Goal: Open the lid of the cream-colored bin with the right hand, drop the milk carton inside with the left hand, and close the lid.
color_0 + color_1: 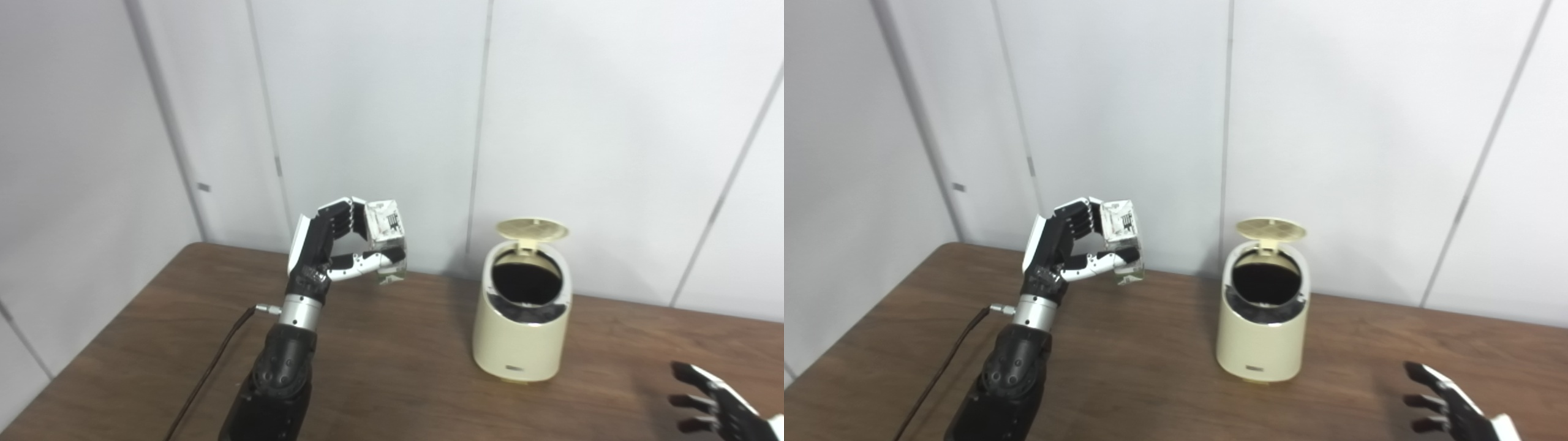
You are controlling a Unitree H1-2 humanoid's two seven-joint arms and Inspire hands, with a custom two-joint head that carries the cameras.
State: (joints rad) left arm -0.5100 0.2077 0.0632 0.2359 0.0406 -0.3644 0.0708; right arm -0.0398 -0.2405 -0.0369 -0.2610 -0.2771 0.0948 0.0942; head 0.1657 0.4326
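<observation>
The left robot hand (334,245), black with white shells on its back and fingers, is raised above the desk (392,367) with its fingers and thumb wrapped around the milk carton (386,236). The carton is a small, boxy, white pack with dark print on one face and a greenish lower edge; it is held clear of the desk, tilted, at the tips of that hand.

To the right of the left robot hand, and lower, the cream-colored bin (1263,321) stands upright on the brown wood-grain desk. It is a smooth, rounded, glossy cylinder with a small dark label near its base. Its round lid (1271,230), ribbed on the underside, is flipped up at the back on a hinge, leaving the dark mouth uncovered.

The right robot hand (1448,407) hovers low at the near right corner, well apart from the bin, its black fingers spread wide and holding nothing.
</observation>
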